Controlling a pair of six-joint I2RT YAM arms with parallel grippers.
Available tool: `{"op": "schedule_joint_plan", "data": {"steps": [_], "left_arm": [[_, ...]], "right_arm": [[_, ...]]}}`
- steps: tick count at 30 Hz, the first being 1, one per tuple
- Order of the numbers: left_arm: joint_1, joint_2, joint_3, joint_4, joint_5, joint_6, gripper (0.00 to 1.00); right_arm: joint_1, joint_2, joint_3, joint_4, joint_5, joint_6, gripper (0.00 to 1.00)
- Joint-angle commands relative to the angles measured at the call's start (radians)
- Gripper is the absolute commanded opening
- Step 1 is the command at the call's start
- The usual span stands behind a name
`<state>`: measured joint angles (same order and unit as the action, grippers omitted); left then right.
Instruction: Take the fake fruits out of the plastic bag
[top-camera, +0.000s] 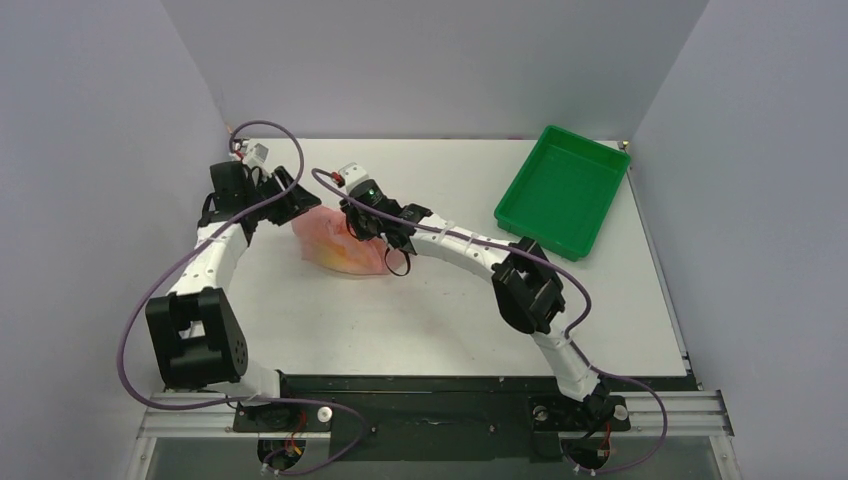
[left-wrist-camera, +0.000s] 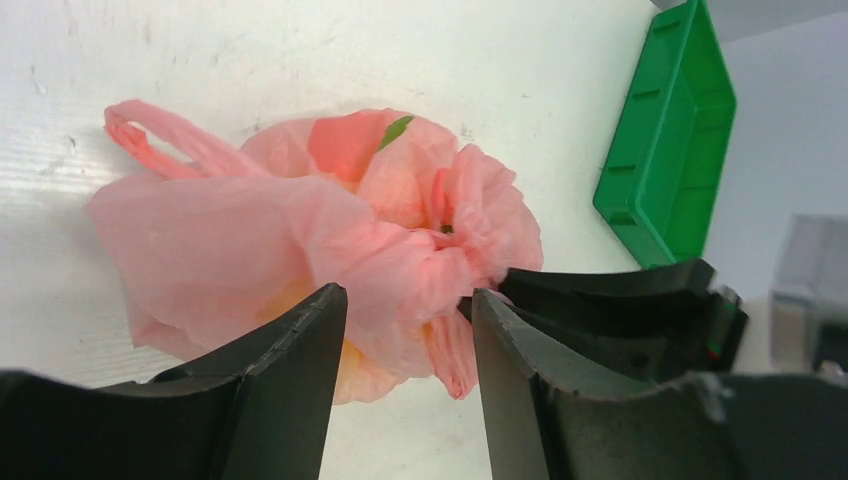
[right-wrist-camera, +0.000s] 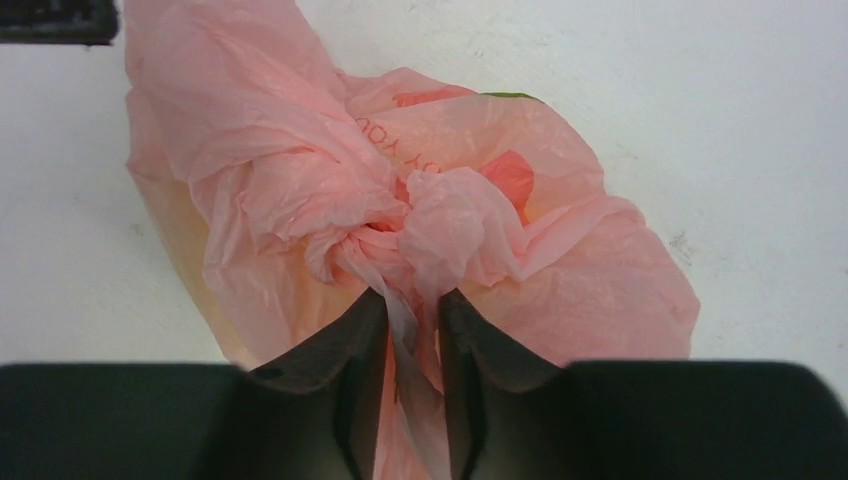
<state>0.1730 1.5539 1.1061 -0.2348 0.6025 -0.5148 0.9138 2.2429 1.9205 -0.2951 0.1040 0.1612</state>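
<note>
**Status: early stage. No fruit extracted.**

1. Work item. The thin, crinkly, translucent pink plastic carrier bag (top-camera: 322, 235) lies on the white table (top-camera: 430, 315), left of centre, between the two arms. Its mouth is gathered into a twisted bunch on top. One loop handle lies flat on the table at the side.

2. Contents. The small glossy plastic fake fruits (top-camera: 348, 263) are inside the bag. They show as yellow-orange and red patches through the film, with a small green tip at the top of the bag. Their number and their shapes cannot be told. No fruit lies on the table or in the rigid green rectangular tray (top-camera: 560, 190), which stands well apart at the far right.

3. Right gripper (right-wrist-camera: 412, 297). The fingers are drawn almost together and pinch a strip of pink film just below the twisted bunch.

4. Left gripper (left-wrist-camera: 408, 295). The fingers stand apart. The gap between them is empty; the bag lies beyond the fingertips. They do not hold the film.

5. Work remaining, as judged:
   - secure a second hold on the film;
   - spread the gathered mouth;
   - remove each fruit and set it outside the bag.
</note>
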Motion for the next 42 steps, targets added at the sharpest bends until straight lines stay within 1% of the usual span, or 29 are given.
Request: {"op": "schedule_joint_plan", "data": {"steps": [1, 2, 3, 5, 7, 8, 12, 15, 19, 22, 26, 28, 29, 30, 31, 33, 34, 35, 38, 39, 40, 42], "left_arm": [[-0.077, -0.116, 0.005, -0.019, -0.153, 0.127, 0.47], [-0.090, -0.115, 0.013, -0.039, -0.177, 0.146, 0.45], [-0.114, -0.107, 0.020, -0.052, -0.187, 0.158, 0.39], [-0.150, -0.081, 0.058, -0.110, -0.214, 0.196, 0.38], [-0.179, -0.058, 0.074, -0.131, -0.228, 0.215, 0.44], [-0.201, -0.050, 0.077, -0.135, -0.233, 0.223, 0.49], [-0.239, -0.040, 0.086, -0.152, -0.256, 0.246, 0.59], [-0.253, -0.023, 0.095, -0.166, -0.268, 0.254, 0.62], [-0.268, 0.038, 0.133, -0.225, -0.296, 0.272, 0.62], [-0.276, 0.066, 0.144, -0.237, -0.309, 0.272, 0.62], [-0.277, 0.072, 0.150, -0.242, -0.328, 0.273, 0.54], [-0.278, 0.075, 0.155, -0.248, -0.342, 0.276, 0.47], [-0.278, 0.074, 0.156, -0.250, -0.349, 0.276, 0.42], [-0.278, 0.071, 0.156, -0.251, -0.364, 0.276, 0.41], [-0.277, 0.064, 0.156, -0.252, -0.372, 0.274, 0.34], [-0.275, 0.048, 0.152, -0.251, -0.400, 0.273, 0.24], [-0.275, 0.041, 0.145, -0.247, -0.419, 0.272, 0.22], [-0.269, 0.029, 0.142, -0.245, -0.429, 0.269, 0.16], [-0.251, 0.015, 0.133, -0.242, -0.468, 0.250, 0.08], [-0.234, 0.012, 0.132, -0.240, -0.470, 0.244, 0.03], [-0.225, 0.010, 0.130, -0.237, -0.469, 0.228, 0.00], [-0.187, 0.004, 0.122, -0.222, -0.452, 0.210, 0.00]], "right_arm": [[-0.020, -0.028, 0.016, 0.050, -0.078, 0.054, 0.16], [-0.021, -0.039, 0.013, 0.054, -0.085, 0.061, 0.07], [-0.023, -0.045, 0.000, 0.059, -0.089, 0.065, 0.03], [-0.026, -0.067, -0.020, 0.084, -0.094, 0.079, 0.00], [-0.032, -0.075, -0.031, 0.094, -0.136, 0.095, 0.00], [-0.034, -0.077, -0.033, 0.099, -0.145, 0.104, 0.00], [-0.041, -0.083, -0.047, 0.115, -0.174, 0.122, 0.00], [-0.041, -0.088, -0.052, 0.124, -0.189, 0.129, 0.00], [-0.042, -0.099, -0.066, 0.141, -0.193, 0.140, 0.00], [-0.041, -0.109, -0.077, 0.158, -0.202, 0.150, 0.00], [-0.038, -0.131, -0.103, 0.187, -0.217, 0.165, 0.00], [-0.037, -0.137, -0.107, 0.193, -0.225, 0.168, 0.00], [-0.037, -0.138, -0.107, 0.193, -0.225, 0.167, 0.00], [-0.037, -0.138, -0.108, 0.193, -0.223, 0.167, 0.00], [-0.038, -0.139, -0.110, 0.193, -0.222, 0.168, 0.00], [-0.045, -0.143, -0.120, 0.197, -0.217, 0.175, 0.00], [-0.052, -0.148, -0.130, 0.206, -0.217, 0.178, 0.00], [-0.061, -0.152, -0.139, 0.213, -0.220, 0.193, 0.00], [-0.089, -0.171, -0.201, 0.276, -0.264, 0.251, 0.00], [-0.104, -0.174, -0.226, 0.298, -0.274, 0.263, 0.00], [-0.111, -0.180, -0.237, 0.326, -0.291, 0.287, 0.00], [-0.131, -0.187, -0.268, 0.354, -0.315, 0.313, 0.00]]}}
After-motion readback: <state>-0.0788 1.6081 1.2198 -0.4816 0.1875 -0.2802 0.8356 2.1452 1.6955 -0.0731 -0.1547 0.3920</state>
